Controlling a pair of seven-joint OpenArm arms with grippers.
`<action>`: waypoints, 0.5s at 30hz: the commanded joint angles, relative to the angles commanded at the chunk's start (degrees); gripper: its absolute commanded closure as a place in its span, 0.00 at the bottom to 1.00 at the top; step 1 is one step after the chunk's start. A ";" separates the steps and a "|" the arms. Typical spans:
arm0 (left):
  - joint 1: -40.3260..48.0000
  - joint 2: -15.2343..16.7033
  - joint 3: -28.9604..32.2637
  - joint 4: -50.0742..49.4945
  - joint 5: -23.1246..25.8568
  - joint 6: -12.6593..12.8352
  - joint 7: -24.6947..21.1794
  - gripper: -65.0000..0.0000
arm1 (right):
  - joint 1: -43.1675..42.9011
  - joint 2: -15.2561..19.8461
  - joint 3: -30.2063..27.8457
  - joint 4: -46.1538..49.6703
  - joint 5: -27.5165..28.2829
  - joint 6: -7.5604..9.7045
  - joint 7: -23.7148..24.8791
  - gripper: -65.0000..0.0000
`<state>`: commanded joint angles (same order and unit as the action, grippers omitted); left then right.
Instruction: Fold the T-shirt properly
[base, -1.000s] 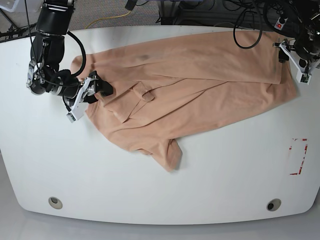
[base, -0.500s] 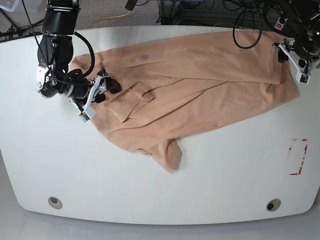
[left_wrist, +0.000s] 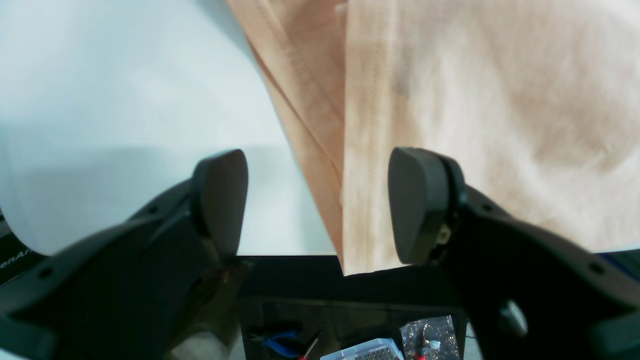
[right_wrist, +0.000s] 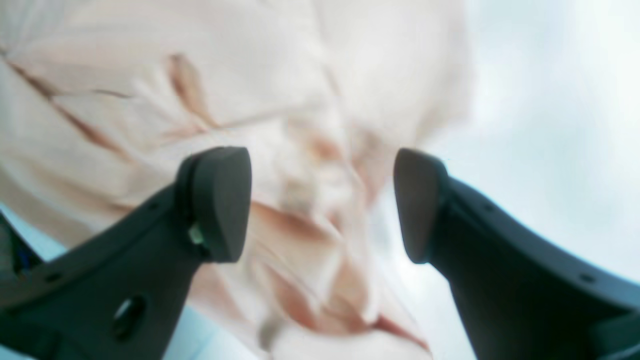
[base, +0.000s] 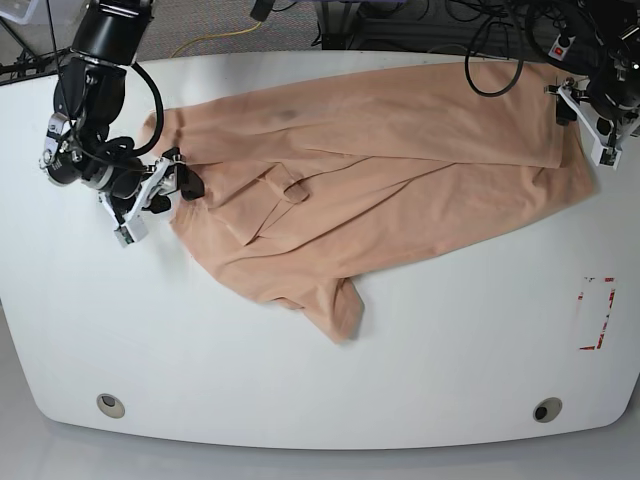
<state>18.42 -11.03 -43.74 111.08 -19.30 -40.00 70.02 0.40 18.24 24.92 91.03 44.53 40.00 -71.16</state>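
Plain peach short-sleeved cloth T-shirt (base: 380, 170) lies spread and creased across the far half of the white bench (base: 300, 380), one sleeve pointing toward the near edge. Right gripper (base: 165, 192) sits at the shirt's edge on the base view's left, jaws apart with rumpled cloth between them in the wrist view, nothing pinched. Left gripper (left_wrist: 320, 205) at the opposite end, jaws apart over the hemmed edge, not clamped.

Blk arms w/ cables; left tool (left_wrist: 320, 205) pads matte blk.
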 joint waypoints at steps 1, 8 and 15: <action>0.00 0.00 0.00 0.00 0.00 0.00 0.00 0.38 | 0.00 0.00 0.26 0.00 0.00 0.00 -0.88 0.36; -0.09 0.00 0.00 0.00 0.00 0.00 0.00 0.38 | -1.58 -2.55 0.35 -0.26 0.97 0.00 -2.29 0.36; -0.18 0.00 0.00 0.00 0.00 0.00 0.00 0.38 | -1.58 -3.69 -4.92 -0.44 0.62 0.00 -0.18 0.36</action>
<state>18.24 -11.03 -43.74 111.08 -19.30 -40.00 70.02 -1.19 14.55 20.00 90.59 45.14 40.00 -71.34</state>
